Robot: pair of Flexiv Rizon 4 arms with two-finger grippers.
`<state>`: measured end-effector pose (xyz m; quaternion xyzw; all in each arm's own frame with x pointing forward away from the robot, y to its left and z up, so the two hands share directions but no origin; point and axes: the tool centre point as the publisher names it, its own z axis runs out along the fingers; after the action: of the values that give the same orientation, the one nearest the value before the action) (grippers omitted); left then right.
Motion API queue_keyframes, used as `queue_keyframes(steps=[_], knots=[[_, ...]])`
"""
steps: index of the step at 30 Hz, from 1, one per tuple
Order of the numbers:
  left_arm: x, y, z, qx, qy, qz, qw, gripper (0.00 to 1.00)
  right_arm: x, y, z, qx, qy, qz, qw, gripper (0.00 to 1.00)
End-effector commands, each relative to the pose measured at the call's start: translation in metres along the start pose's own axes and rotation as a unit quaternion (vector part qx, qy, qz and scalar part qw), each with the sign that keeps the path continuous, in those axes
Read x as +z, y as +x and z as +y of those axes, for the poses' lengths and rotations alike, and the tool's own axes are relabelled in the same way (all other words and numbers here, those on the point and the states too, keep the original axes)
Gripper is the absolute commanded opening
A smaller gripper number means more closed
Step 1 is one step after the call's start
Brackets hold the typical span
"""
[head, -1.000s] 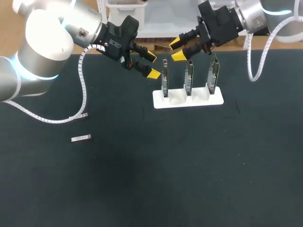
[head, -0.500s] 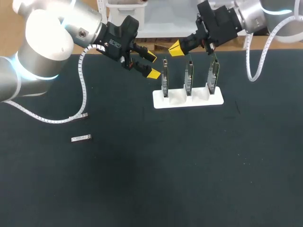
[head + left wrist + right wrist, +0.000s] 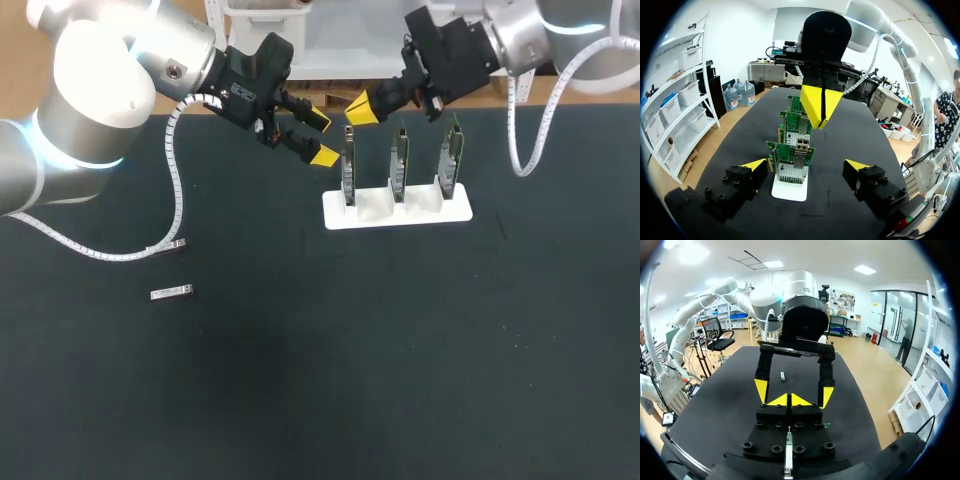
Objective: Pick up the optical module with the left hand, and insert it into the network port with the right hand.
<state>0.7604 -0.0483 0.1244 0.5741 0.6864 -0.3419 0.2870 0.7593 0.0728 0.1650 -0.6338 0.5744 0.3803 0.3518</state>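
Observation:
The optical module (image 3: 171, 292), a small silver bar, lies on the black table at the left, far from both grippers; the right wrist view shows the optical module (image 3: 783, 376) far off behind the left gripper. A white stand (image 3: 460, 211) holds three upright green network cards (image 3: 399, 160). My left gripper (image 3: 319, 138) hovers open just left of the leftmost card, nothing between its fingers. My right gripper (image 3: 360, 108) is shut and empty above that card. In the left wrist view the cards (image 3: 795, 156) stand ahead of my open left gripper (image 3: 806, 165), with the shut right gripper (image 3: 820, 106) over them.
A white corrugated cable (image 3: 178, 190) hangs from my left arm and trails onto the table near the module. A similar cable (image 3: 530, 140) loops from the right arm. The table's back edge (image 3: 560, 103) runs just behind the stand.
My right gripper went from open to shut and shifted left, toward the leftmost card. The left arm and the module have not moved.

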Motion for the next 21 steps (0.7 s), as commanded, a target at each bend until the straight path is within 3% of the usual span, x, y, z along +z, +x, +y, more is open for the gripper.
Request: queue_keyframes(steps=[1,21], knots=[[-0.001,0.0,-0.001,-0.001,-0.001,0.002,1.0,1.0,0.004,0.001,-0.006,0.001,-0.004,0.0,1.0,0.0],[-0.001,0.0,-0.001,-0.001,-0.001,0.002,1.0,1.0,0.01,0.008,-0.017,0.0,-0.009,0.012,1.0,0.0]])
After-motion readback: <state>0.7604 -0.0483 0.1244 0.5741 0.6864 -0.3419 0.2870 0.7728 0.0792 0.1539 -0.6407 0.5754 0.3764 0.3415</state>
